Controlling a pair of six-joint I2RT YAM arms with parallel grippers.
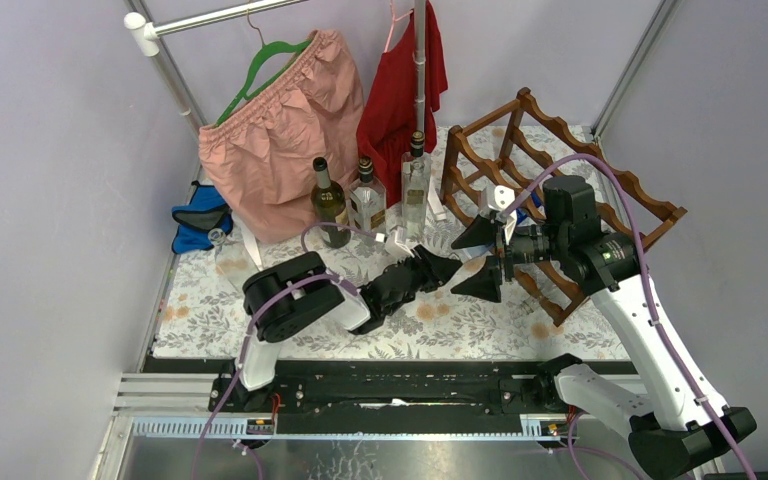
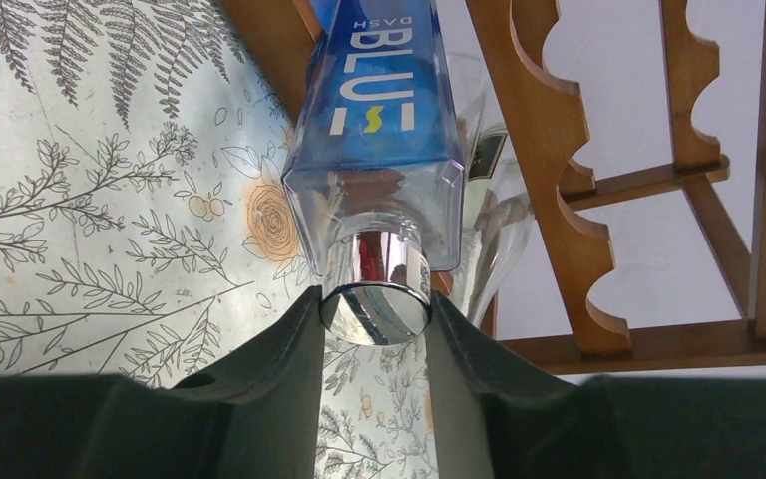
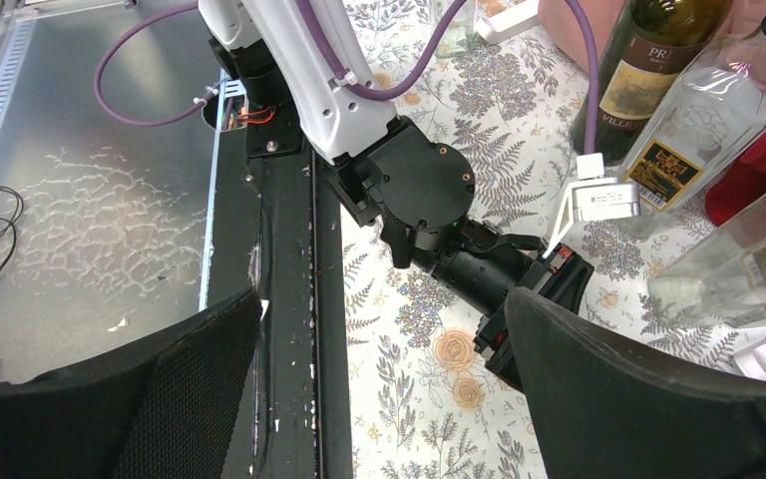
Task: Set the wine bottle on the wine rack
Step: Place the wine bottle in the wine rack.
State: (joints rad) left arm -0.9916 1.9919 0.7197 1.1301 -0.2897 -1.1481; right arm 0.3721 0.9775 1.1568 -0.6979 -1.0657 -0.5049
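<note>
The wine bottle (image 2: 379, 120) is clear glass with a blue label and a silver cap, and it points neck-first at my left wrist camera. It lies against the reddish-brown wooden wine rack (image 2: 559, 150), low on the rack's near side. My left gripper (image 2: 375, 317) has a finger pressed on each side of the silver cap. In the top view the left gripper (image 1: 450, 268) reaches toward the wine rack (image 1: 570, 180), and the bottle is mostly hidden there. My right gripper (image 1: 485, 258) hovers open just above the left one, holding nothing; its wrist view looks down on the left arm (image 3: 409, 190).
A dark green bottle (image 1: 329, 200) and two clear bottles (image 1: 367, 200) (image 1: 415, 185) stand upright behind the left arm. Pink shorts (image 1: 280, 140) and a red garment (image 1: 400, 90) hang from a rail at the back. A blue cloth (image 1: 200, 220) lies at the left.
</note>
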